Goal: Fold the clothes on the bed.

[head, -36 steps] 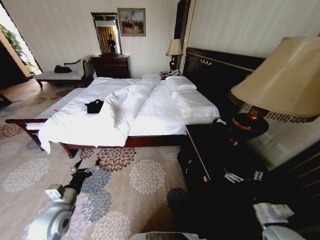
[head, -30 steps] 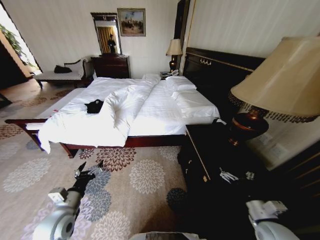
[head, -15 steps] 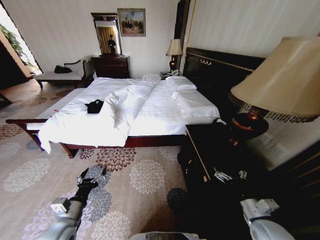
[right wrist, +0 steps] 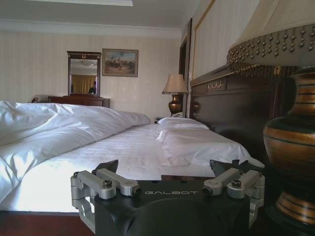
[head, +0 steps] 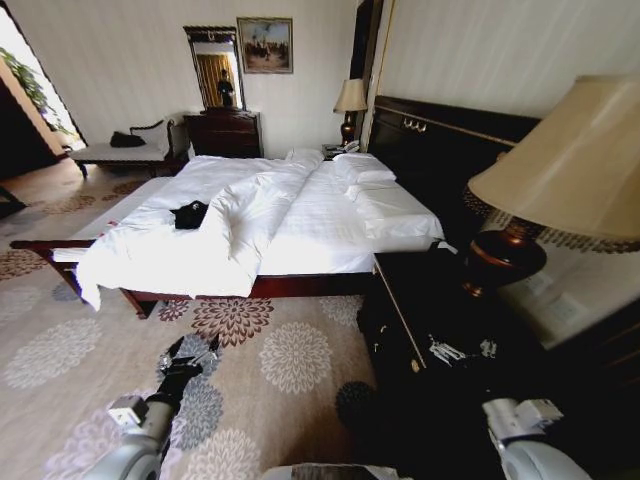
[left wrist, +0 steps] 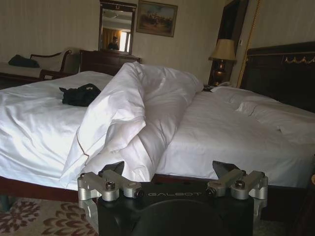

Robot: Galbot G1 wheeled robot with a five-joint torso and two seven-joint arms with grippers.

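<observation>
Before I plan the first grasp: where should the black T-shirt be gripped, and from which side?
The black T-shirt lies bunched on the bed's far half beyond the duvet ridge. Probably pinch a raised outer fold from above, approaching from that side, not across the ridge.

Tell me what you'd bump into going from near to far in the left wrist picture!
left hand → the bed's rumpled duvet → black T-shirt → dresser → mirror

We see the bed [head: 330, 215] ahead of our left claw [head: 188, 352], the clothes [head: 188, 213] lying on its far-left side; the right claw [head: 460, 350] hangs beside the lamp [head: 560, 190].
</observation>
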